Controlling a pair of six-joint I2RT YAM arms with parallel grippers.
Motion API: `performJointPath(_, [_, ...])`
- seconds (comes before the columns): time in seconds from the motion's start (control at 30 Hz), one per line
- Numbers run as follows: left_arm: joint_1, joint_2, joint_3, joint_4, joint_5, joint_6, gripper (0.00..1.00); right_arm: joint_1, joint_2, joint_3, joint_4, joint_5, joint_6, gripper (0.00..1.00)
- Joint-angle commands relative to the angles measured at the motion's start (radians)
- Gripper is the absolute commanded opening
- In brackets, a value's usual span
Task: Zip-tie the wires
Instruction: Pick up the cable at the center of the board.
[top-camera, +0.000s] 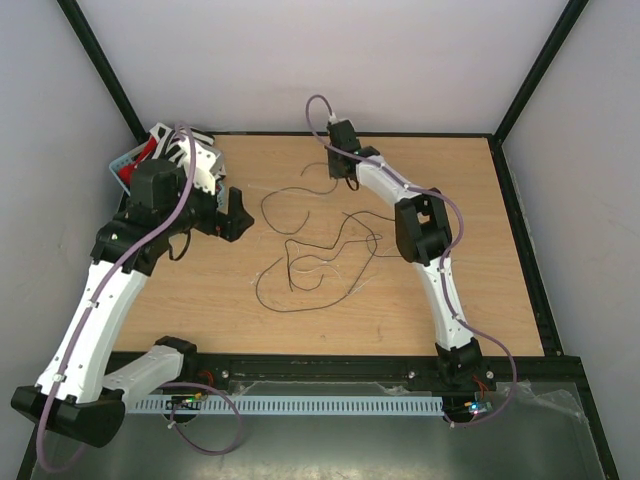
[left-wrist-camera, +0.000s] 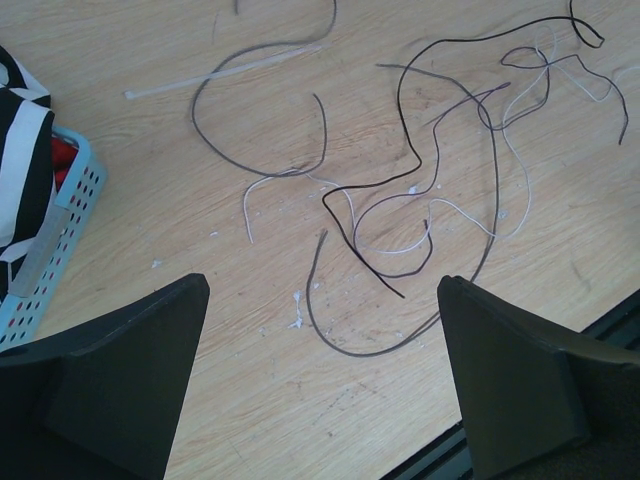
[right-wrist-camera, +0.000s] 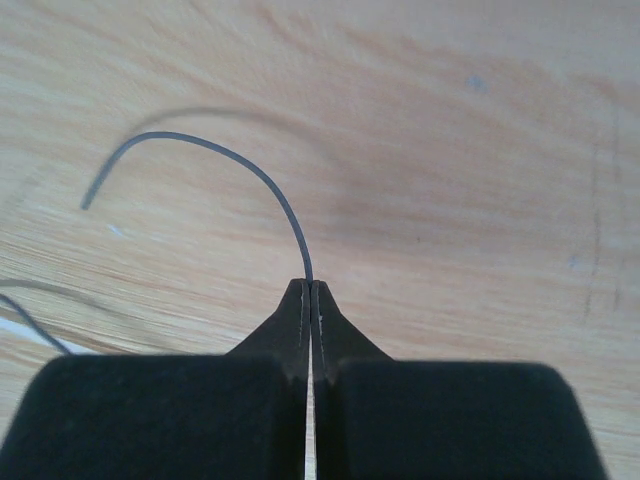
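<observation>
At table (top-camera: 440, 150) far edge, right jaws clamped on wire (right-wrist-camera: 235, 158), left jaws apart

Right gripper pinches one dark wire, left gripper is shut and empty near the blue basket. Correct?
No: the left gripper is open, not shut; the left wrist view shows its fingers wide apart, empty, near the blue basket. The right gripper does pinch one dark wire.
</observation>
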Motion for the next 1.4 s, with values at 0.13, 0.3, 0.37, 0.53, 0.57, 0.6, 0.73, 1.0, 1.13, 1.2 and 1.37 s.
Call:
performJointPath(0.13, [0.068,0.049,0.09,0.022,0.107,0.06,0.99,0.001,-0.119,0.226,0.062,-0.045,-0.07,0.0])
performJointPath(0.3, [0.069,0.089,0.177,0.033,0.104,0.079,0.99,0.0,-0.222,0.232,0.114,-0.06,-0.116,0.0])
performJointPath(0.37, [0.069,0.111,0.232,0.038,0.124,0.08,0.99,0.0,-0.266,0.227,0.119,-0.071,-0.131,0.0])
performJointPath(0.53, [0.069,0.143,0.318,0.058,0.16,0.076,0.99,0.0,-0.407,0.155,0.159,-0.105,-0.136,0.0])
performJointPath(0.57, [0.07,0.147,0.331,0.062,0.163,0.077,0.99,-0.001,-0.436,0.136,0.175,-0.111,-0.134,0.0])
performJointPath(0.6, [0.069,0.153,0.343,0.068,0.171,0.077,0.99,-0.001,-0.461,0.123,0.185,-0.119,-0.131,0.0])
performJointPath(0.73, [0.069,0.176,0.393,0.099,0.234,0.086,0.99,-0.001,-0.542,0.109,0.205,-0.154,-0.128,0.0])
performJointPath(1.0, [0.069,0.194,0.43,0.266,0.314,0.077,0.99,0.0,-0.64,0.093,0.229,-0.196,-0.177,0.0])
performJointPath(1.13, [0.069,0.138,0.306,0.533,0.328,-0.001,0.99,0.0,-0.697,0.052,0.248,-0.191,-0.216,0.0])
performJointPath(1.2, [0.069,0.125,0.28,0.585,0.32,-0.026,0.99,-0.001,-0.715,0.029,0.259,-0.189,-0.245,0.0])
performJointPath(1.37, [0.069,0.159,0.308,0.59,0.354,0.001,0.99,-0.001,-0.756,-0.026,0.268,-0.257,-0.271,0.0])
